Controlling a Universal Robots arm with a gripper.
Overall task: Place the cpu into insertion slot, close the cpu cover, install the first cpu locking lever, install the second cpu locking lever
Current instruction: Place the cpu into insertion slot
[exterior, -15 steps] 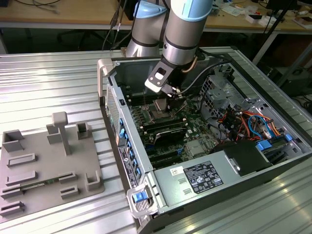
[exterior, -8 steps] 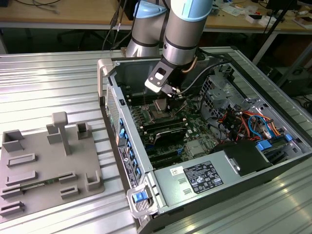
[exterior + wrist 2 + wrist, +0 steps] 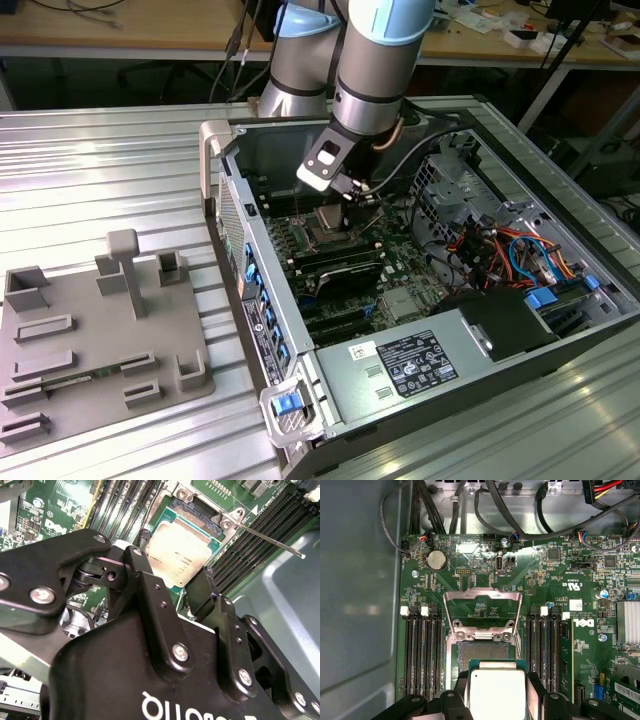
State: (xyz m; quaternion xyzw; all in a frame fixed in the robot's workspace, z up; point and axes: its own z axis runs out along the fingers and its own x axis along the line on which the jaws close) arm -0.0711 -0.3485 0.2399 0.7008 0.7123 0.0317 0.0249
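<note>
In both wrist views my gripper [image 3: 497,684] is shut on the cpu [image 3: 497,695], a flat square chip with a silvery top, one black finger [image 3: 459,697] on each side. I hold it just above the insertion slot [image 3: 485,652], whose dark contact field partly shows past the chip's edge. The cpu cover [image 3: 482,596], a thin silver frame, stands swung open beyond the slot. The second wrist view shows the cpu [image 3: 177,555], my gripper [image 3: 170,566] and a thin locking lever [image 3: 272,541] sticking out unlatched. In the exterior view my gripper [image 3: 350,195] hangs over the slot [image 3: 328,226] inside the open computer case.
Black memory slots [image 3: 422,655] flank the socket on both sides. Cables [image 3: 520,510] run along the case wall beyond the board, and a finned heatsink [image 3: 627,622] sits nearby. A power supply [image 3: 420,362] fills the case's near end. A grey fixture tray [image 3: 90,330] lies at the exterior view's left.
</note>
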